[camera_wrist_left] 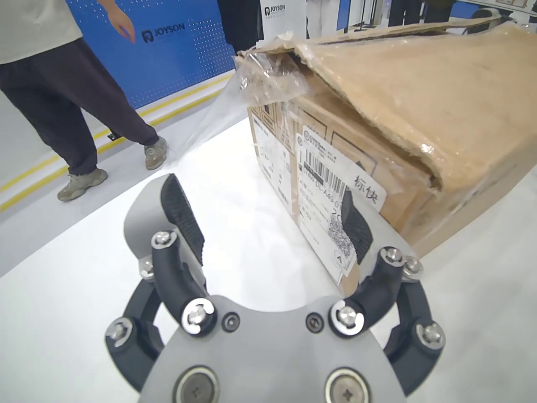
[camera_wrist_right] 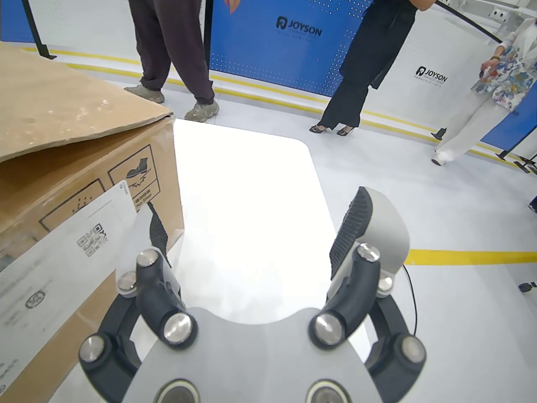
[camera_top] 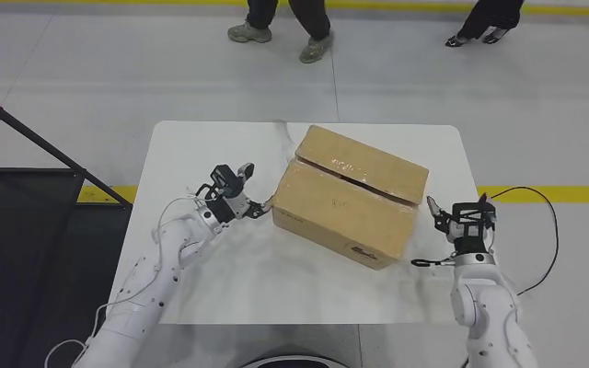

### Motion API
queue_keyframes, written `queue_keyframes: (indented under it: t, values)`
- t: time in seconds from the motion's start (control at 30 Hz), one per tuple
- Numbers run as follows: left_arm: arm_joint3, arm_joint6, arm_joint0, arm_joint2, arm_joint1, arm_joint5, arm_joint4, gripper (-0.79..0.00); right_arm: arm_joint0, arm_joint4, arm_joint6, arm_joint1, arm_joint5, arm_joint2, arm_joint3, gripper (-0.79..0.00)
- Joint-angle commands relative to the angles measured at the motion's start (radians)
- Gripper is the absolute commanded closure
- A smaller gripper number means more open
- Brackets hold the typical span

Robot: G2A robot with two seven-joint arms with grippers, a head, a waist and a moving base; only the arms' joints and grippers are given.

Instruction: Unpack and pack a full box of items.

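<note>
A brown cardboard box [camera_top: 354, 193] lies slanted across the middle of the white table [camera_top: 230, 276], its top flaps down with a seam between them. Torn clear tape [camera_wrist_left: 268, 75] hangs from one upper corner of the box [camera_wrist_left: 398, 98]. My left gripper [camera_top: 247, 195] stands open at the box's left end, one fingertip [camera_wrist_left: 354, 222] against the labelled end face. My right gripper [camera_top: 431, 235] is open just off the box's right end, near the table's right edge. In the right wrist view one finger [camera_wrist_right: 157, 228] sits by the box [camera_wrist_right: 63, 136] and its white label.
The table's right edge and rounded far corner [camera_wrist_right: 300, 144] lie close to my right gripper. A black cable [camera_top: 543, 230] runs along the floor beside that arm. Bare table surface stretches in front of the box.
</note>
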Motion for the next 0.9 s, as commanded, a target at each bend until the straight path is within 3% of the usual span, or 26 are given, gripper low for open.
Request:
queue_keyframes:
  t: [0.0,0.27,0.87]
  values:
    - [-0.007,0.005,0.008,-0.012,0.003,0.003,-0.008,-0.785,0.023,-0.006,0.014,-0.001,0.011,-0.009,0.014,-0.785]
    - [0.017,0.022,0.036,-0.105,0.012,0.079,-0.113,-0.785,0.111,0.007,0.034,-0.009,0.011,-0.058,0.07,-0.785]
    - [0.024,0.019,0.077,-0.191,0.022,0.148,-0.199,-0.785,0.176,-0.052,0.027,-0.022,-0.033,-0.176,0.056,-0.785]
